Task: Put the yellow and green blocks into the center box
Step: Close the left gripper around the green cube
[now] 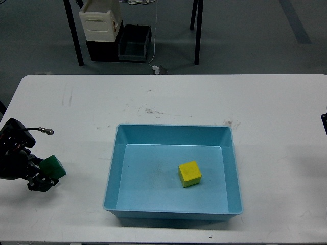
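A: Where do our two blocks sit?

B: The yellow block (189, 173) lies on the floor of the light-blue tray (113, 168), a little right of the middle, resting flat and clear of every wall. The green block (53, 166) is outside the tray, off to its left, above the white surface (204, 102).

A: Is the green one lying loose?

B: No. Our left claw (45, 176) is pinching it. The dark fingers (40, 182) press against its lower side, and the block sits tilted, one corner pointing toward the tray. Whether it touches the surface underneath we cannot tell.

A: And our left arm itself?

B: It comes in at the left edge, black and bulky, with a thin cable and a small metal plug (47, 131) sticking out above it. The claw and block are near the tray's left wall but apart from it.

A: What of our right claw?

B: Only a dark sliver shows at the right edge of the view, well apart from the tray. That is not enough to show the claw, so it is out of sight for us.

A: Anything around the tray?

B: The surface bears a few grey scuff marks behind the tray. Beyond its far edge, on the floor, a cream-white bin (99, 20) is stacked on a dark crate (134, 45), between black table legs (74, 33).
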{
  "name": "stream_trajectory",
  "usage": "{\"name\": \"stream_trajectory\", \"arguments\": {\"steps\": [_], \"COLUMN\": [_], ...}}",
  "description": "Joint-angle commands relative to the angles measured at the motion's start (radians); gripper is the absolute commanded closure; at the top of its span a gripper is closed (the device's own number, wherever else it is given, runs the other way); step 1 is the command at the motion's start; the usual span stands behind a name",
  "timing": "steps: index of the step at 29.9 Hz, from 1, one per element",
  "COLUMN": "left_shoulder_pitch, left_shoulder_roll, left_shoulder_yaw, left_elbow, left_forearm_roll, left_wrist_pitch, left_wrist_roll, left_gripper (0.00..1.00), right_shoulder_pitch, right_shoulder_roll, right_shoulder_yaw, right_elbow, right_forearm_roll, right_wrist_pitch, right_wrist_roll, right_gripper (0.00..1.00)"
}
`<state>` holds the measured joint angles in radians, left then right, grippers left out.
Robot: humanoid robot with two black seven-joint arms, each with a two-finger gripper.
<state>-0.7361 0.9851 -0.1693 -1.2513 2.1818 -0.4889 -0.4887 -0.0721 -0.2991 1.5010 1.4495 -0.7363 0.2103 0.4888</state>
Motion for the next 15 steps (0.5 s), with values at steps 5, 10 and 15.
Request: {"name": "stream_trajectory", "arguments": {"steps": [5,10,15], "left_shoulder_pitch": [-0.003,-0.005,-0.008], "left_shoulder_roll": [0.000,-0.002,-0.013], "left_shoulder_yaw": [0.011,0.010,0.007], "left_elbow": [0.007,0.009,0.009], "left_forearm_roll": [0.000,0.000,-0.031], "left_wrist_pitch": [0.035,0.038,0.039], "left_wrist_roll": [0.000,0.000,0.000], "left_gripper": [0.35,0.40,0.46], "right_shoulder_pitch": [0.000,0.000,0.000], "right_shoulder_roll": [0.002,0.002,0.002], "right_shoulder_yaw": [0.002,0.002,0.002], "right_elbow": [-0.001,-0.001,-0.001], "right_forearm_roll": [0.000,0.000,0.002], "right_wrist_pitch": [-0.003,-0.003,-0.003], "right_wrist_roll": [0.000,0.000,0.000], "right_gripper": [0.00,0.00,0.00]}}
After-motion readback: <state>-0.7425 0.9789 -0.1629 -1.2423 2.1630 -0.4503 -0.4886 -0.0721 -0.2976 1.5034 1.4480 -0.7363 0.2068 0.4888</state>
